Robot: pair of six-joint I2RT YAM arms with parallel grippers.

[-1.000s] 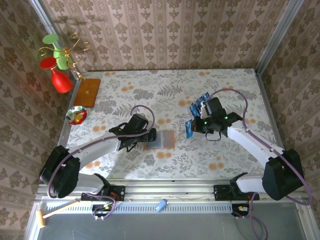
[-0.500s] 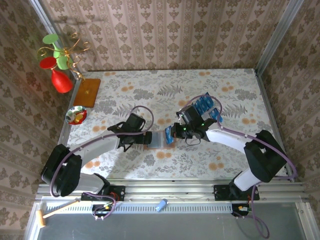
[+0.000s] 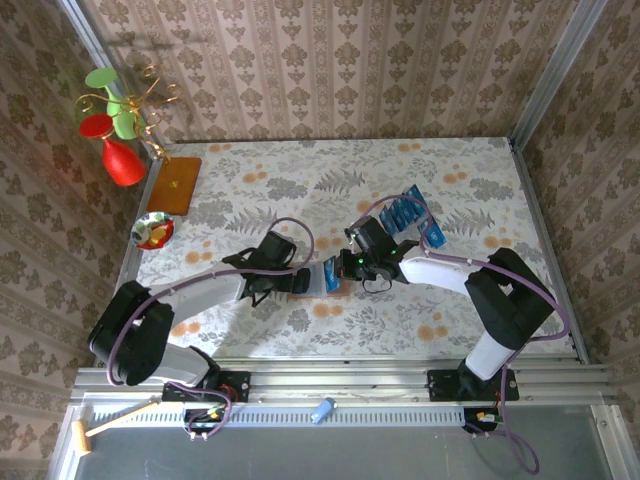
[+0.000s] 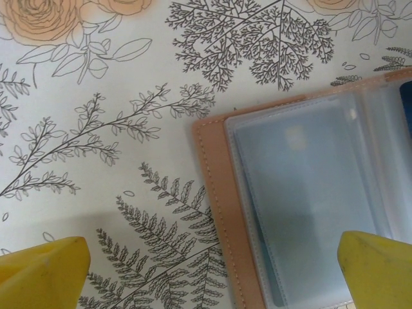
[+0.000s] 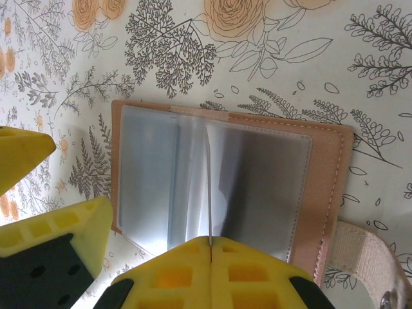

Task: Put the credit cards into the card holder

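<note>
The card holder [image 3: 314,281] lies open on the flowered tablecloth, brown with clear sleeves [image 5: 270,187] [image 4: 302,193]. My right gripper [image 3: 343,268] [image 5: 210,248] is shut on one blue credit card [image 3: 332,273], which shows edge-on [image 5: 210,187] standing over the holder's middle fold. My left gripper [image 3: 292,281] [image 4: 212,270] is open, its yellow fingertips [image 4: 45,264] straddling the holder's left edge. A corner of the held card [image 4: 405,96] peeks in at the right of the left wrist view. Several more blue cards [image 3: 405,214] lie in a loose pile behind the right arm.
An orange-brown wooden board [image 3: 175,185] with a wire stand holding red and green glasses [image 3: 118,135] is at the far left, and a small bowl [image 3: 152,230] sits beside it. The holder's strap with a snap [image 5: 364,257] sticks out to one side. Patterned walls close the table in.
My right gripper has carried a blue card leftward from near the pile to above the open card holder. The left gripper has stayed at the holder's left edge.
</note>
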